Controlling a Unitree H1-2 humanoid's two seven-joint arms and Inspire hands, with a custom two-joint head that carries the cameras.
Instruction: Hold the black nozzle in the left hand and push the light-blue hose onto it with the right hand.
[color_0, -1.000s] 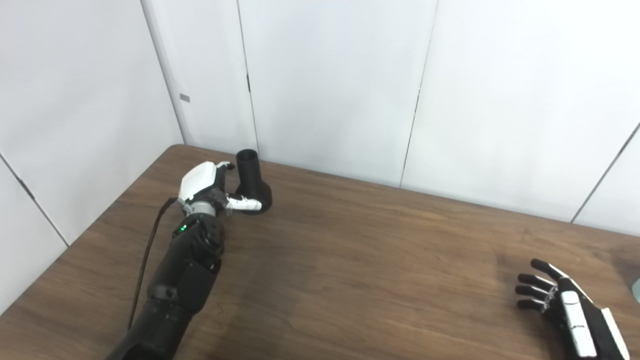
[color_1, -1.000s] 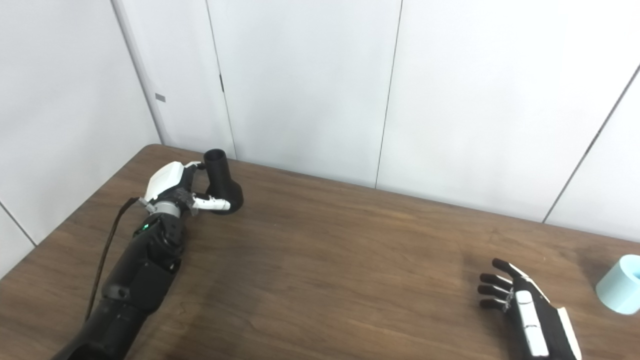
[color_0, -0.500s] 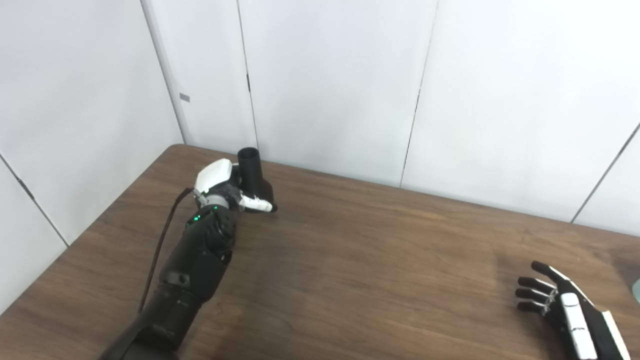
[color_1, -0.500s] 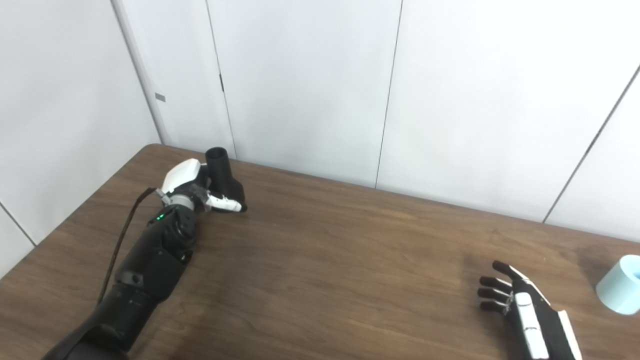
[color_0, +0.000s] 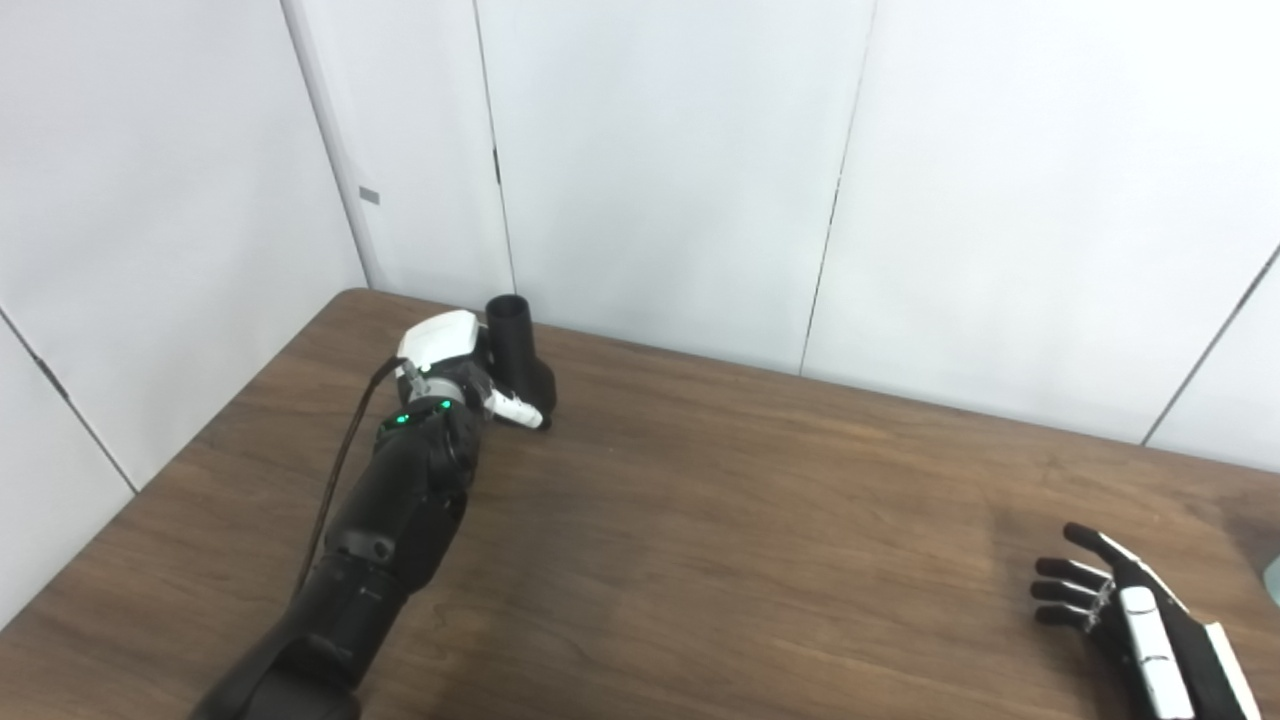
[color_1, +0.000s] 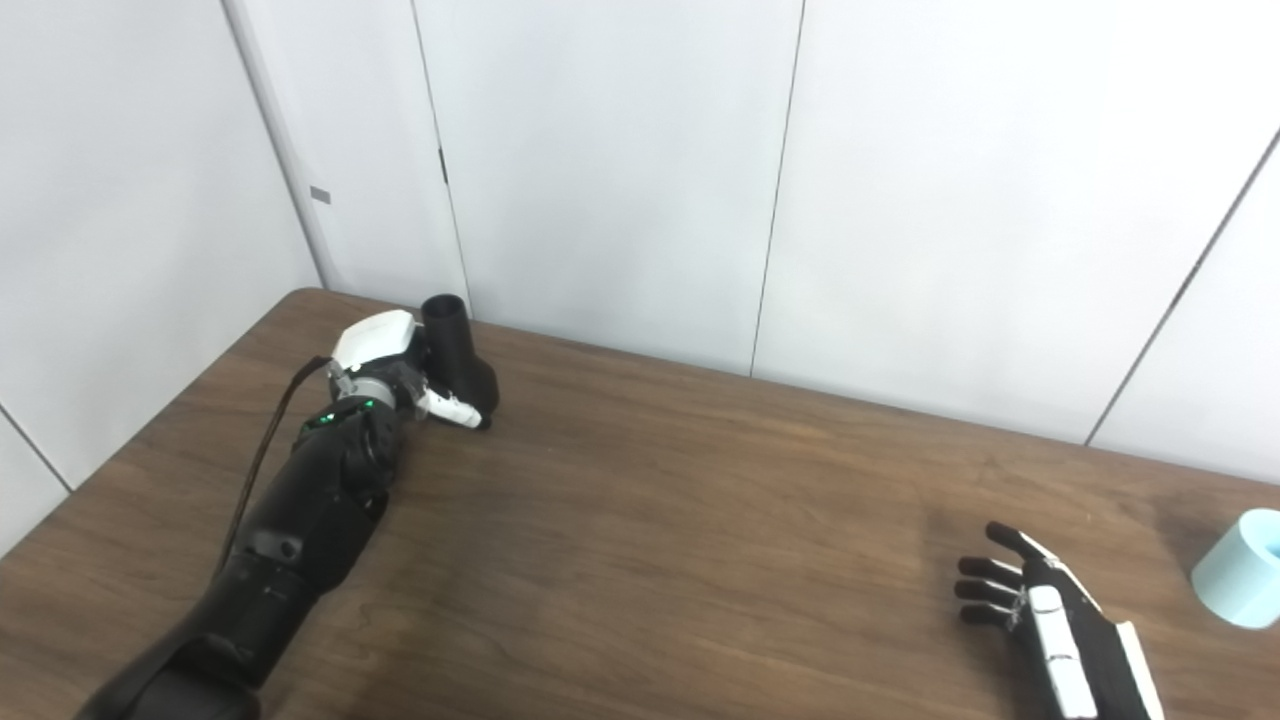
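The black nozzle stands on its wide base at the table's far left, narrow neck up and leaning slightly. My left hand presses against its left side, and the white thumb wraps across the front of the base. The other fingers are hidden behind the nozzle. The light-blue hose, a short pale tube, lies at the table's right edge, only a sliver of it in the left eye view. My right hand rests open near the front right, fingers spread, a hand's width left of the hose.
The brown wooden table runs up to white wall panels close behind the nozzle. A black cable trails along my left forearm.
My left hand has slid forward and right against the nozzle, and its thumb has closed around the base. The nozzle has shifted a little to the right. The right hand has stayed put.
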